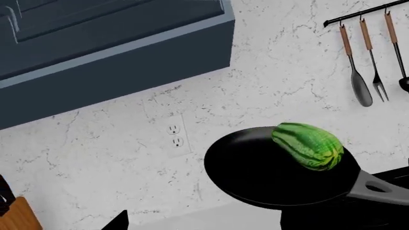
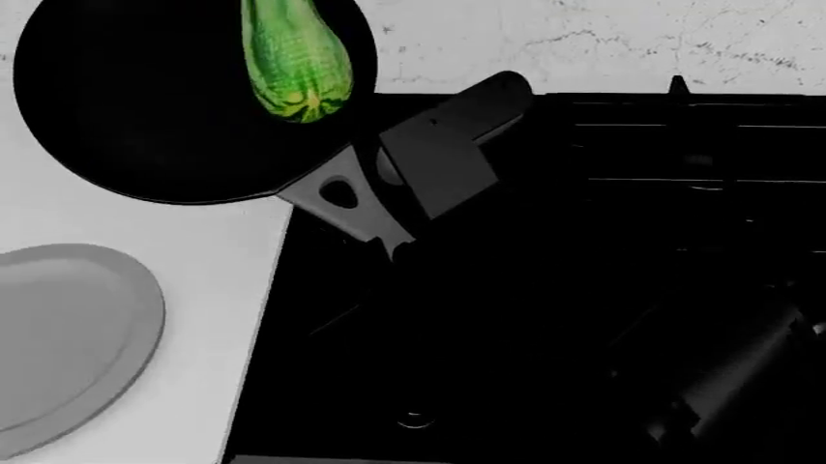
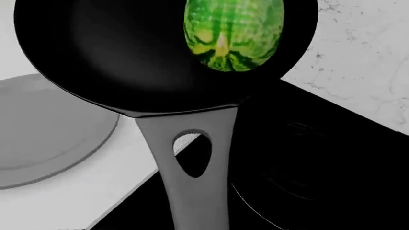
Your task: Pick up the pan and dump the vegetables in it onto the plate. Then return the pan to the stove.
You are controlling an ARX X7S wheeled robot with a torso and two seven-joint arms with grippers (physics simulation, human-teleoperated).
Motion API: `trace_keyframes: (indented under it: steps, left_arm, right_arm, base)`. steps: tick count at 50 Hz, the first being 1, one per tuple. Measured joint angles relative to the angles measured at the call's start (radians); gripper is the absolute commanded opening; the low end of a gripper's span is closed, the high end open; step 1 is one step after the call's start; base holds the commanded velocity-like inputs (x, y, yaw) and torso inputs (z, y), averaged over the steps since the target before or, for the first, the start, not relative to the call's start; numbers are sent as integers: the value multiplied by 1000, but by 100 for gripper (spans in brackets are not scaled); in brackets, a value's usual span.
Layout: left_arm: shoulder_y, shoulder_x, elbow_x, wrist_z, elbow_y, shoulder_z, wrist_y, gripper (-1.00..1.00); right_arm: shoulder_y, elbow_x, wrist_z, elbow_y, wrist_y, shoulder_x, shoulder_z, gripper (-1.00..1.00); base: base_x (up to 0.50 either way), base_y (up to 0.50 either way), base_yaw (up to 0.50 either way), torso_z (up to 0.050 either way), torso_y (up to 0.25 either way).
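Observation:
The black pan (image 2: pixel 155 116) hangs in the air over the white counter, beyond the plate (image 2: pixel 65 338) and left of the stove (image 2: pixel 581 290). One striped green vegetable (image 2: pixel 297 68) lies inside it against the rim. My right gripper (image 2: pixel 400 193) is shut on the pan's handle just behind the grey bracket with the hole (image 3: pixel 191 158). In the right wrist view the pan (image 3: pixel 128 57), vegetable (image 3: pixel 233 33) and plate (image 3: pixel 51 139) fill the picture. My left gripper (image 1: pixel 201 225) stands open and empty, away from the pan (image 1: pixel 275 172), facing the wall.
A marble backsplash with a wall outlet (image 1: pixel 176 135) rises behind the counter. A rail of hanging utensils (image 1: pixel 370 72) is over the stove. A dark blue wall cabinet (image 1: pixel 96 43) hangs above. A wooden block (image 1: pixel 16 215) stands at the counter's side.

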Motion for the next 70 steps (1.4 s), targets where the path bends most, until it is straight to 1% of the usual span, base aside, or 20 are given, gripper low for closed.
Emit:
trace_keyframes:
  steps: [12, 18, 35, 44, 51, 63, 70]
  left_arm:
    - [14, 0, 24, -8, 0, 13, 13, 100]
    - [23, 0, 38, -15, 0, 21, 21, 100]
    - [61, 0, 92, -39, 0, 56, 51, 100]
    - [71, 0, 95, -42, 0, 65, 59, 100]
    - [75, 0, 91, -44, 0, 68, 62, 100]
    - [89, 0, 104, -58, 0, 78, 69, 100]
    - [108, 0, 135, -72, 0, 95, 79, 100]
  right_arm:
    - [7, -11, 6, 17, -13, -9, -11, -100]
    - [16, -16, -4, 33, -33, -24, -41, -100]
    - [83, -219, -20, 204, -140, -73, -250, -100]
    - [115, -272, -12, 186, -124, -71, -318, -100]
    - [109, -262, -10, 140, -97, -60, -324, -100]
    - [31, -177, -1, 73, -68, -32, -285, -100]
    - [-6, -178, 23, 62, -66, -9, -269, -100]
  base:
    - [0, 500, 0, 1, 4]
    - [0, 0, 0, 0, 4]
    - [0, 0, 0, 1, 3]
    - [0, 0, 0, 1, 2]
    - [0, 0, 0, 0, 3]
    - [0, 0, 0, 1, 3]
    - [0, 0, 0, 1, 3]
